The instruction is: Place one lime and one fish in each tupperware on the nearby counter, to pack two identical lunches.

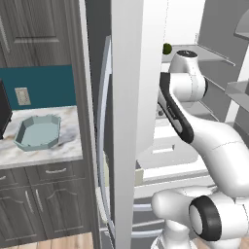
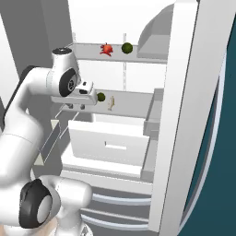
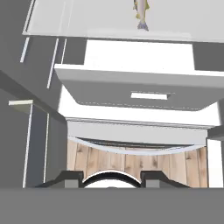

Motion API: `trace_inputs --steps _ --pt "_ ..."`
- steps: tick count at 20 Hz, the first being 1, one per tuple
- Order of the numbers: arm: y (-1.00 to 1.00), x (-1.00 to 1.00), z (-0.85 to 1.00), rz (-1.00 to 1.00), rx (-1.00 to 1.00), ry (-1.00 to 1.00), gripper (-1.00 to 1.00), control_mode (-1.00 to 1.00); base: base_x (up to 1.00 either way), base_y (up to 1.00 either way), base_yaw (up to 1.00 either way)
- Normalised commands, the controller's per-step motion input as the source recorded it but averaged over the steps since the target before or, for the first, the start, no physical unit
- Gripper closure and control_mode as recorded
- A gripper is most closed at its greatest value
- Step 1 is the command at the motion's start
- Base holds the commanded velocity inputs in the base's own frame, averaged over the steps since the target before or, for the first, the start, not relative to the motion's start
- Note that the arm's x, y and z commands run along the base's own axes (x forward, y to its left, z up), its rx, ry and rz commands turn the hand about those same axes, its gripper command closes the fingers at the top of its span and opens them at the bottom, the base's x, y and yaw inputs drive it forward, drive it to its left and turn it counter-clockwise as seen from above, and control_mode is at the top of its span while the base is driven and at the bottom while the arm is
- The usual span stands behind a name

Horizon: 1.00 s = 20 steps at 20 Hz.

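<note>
1. Open before you is a white fridge [image 2: 138, 115] with its door [image 1: 129, 97] swung wide, and wood flooring shows below it in the hand view.
2. On the top shelf [image 2: 138, 57] you see a red fish [image 2: 106, 49] just beside a lime [image 2: 126, 48]; in the left base view that lime [image 1: 167, 48] peeks past the door edge.
3. On the middle shelf [image 2: 133, 99] a second lime [image 2: 101, 97] sits near a pale fish [image 2: 110, 103], with a small gap between them.
4. The hand view catches the pale fish [image 3: 141, 12] at its top edge, lying on the shelf above a white drawer [image 3: 140, 92].
5. Your end effector [image 2: 77, 106] hangs at middle-shelf height, left of the second lime and pointing downward.
6. Its fingers [image 3: 70, 178] show dark tips with nothing between them; they are spread open.
7. To the left of the fridge, the marble table [image 1: 44, 151] carries the teal tub [image 1: 38, 132], which holds nothing.
8. Dark cabinets [image 1: 44, 204] with silver handles sit under that table.
</note>
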Motion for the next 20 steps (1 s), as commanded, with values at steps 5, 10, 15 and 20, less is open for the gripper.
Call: trace_inputs --steps 5,10,15,20 --pt "-0.23 -0.13 0.0 -0.01 0.03 -0.06 -1.0 -1.0 0.0 0.0 0.0" --pt "-0.2 -0.26 0.68 -0.01 0.07 -0.38 -1.0 -1.0 0.0 0.0 0.0" --pt "-0.04 0.0 0.79 0.0 0.06 -0.23 -1.0 -1.0 0.0 0.0 0.0" --pt "-0.01 0.18 0.64 0.0 0.01 -0.01 -1.0 -1.0 0.0 0.0 0.0"
